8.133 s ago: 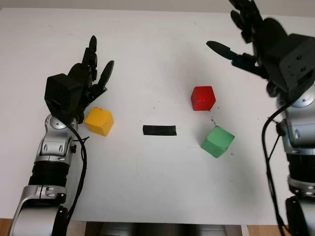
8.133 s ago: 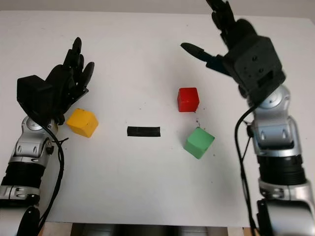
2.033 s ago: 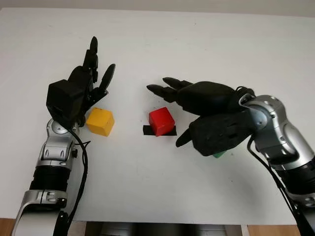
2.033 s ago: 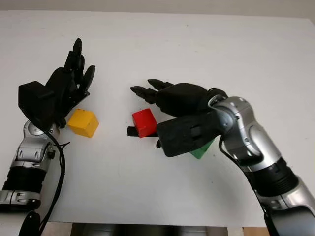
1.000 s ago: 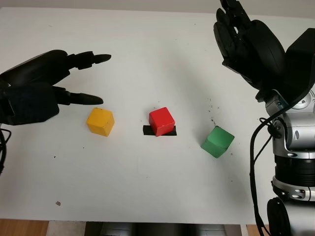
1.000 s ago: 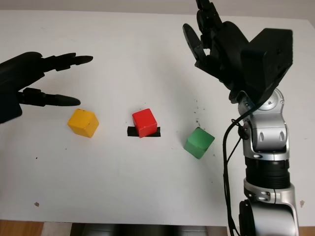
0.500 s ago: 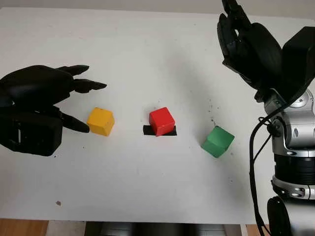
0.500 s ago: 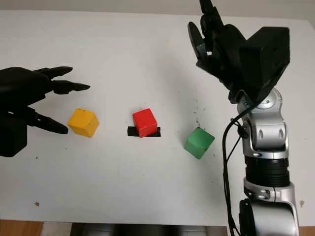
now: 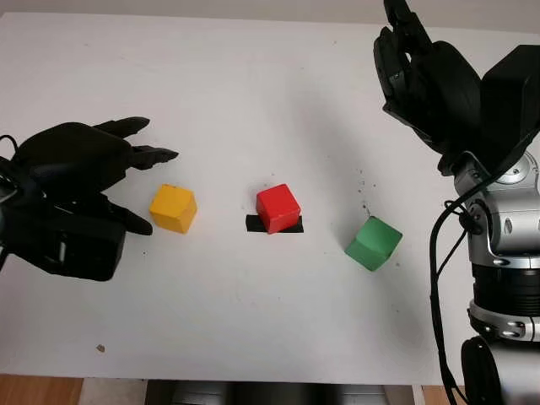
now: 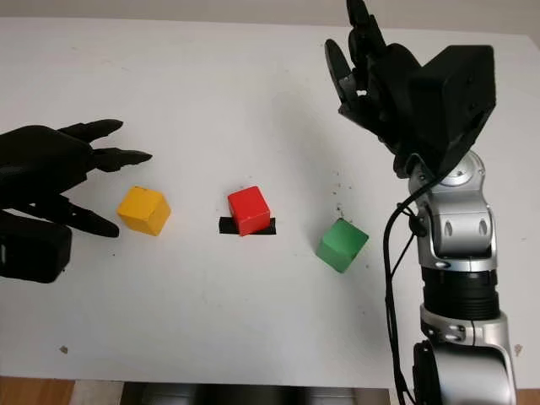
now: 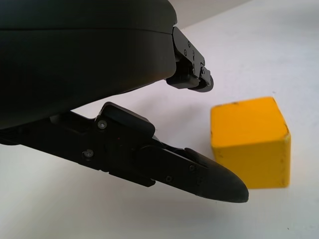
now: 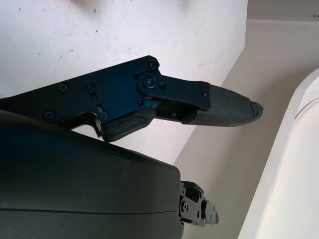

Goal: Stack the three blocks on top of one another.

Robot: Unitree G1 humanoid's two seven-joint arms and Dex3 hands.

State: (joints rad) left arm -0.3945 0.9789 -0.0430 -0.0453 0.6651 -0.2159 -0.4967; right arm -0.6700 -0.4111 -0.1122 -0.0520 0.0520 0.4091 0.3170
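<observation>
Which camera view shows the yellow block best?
The left wrist view: the yellow block is close, just beyond the open left hand. Both eye views show it small on the table, left of the red block.

Three blocks sit on the white table (image 9: 253, 67), one of each colour: one yellow block (image 9: 173, 208) left of centre, one red block (image 9: 278, 207) at the centre, one green block (image 9: 373, 243) right of centre. All three stand apart, none stacked. One strip of black tape (image 9: 292, 224) lies under the red block. Two black robot hands are in the frame: the left hand (image 9: 72, 194) at the left edge, open beside the yellow block, and the right hand (image 9: 439, 80) at the upper right, open.
</observation>
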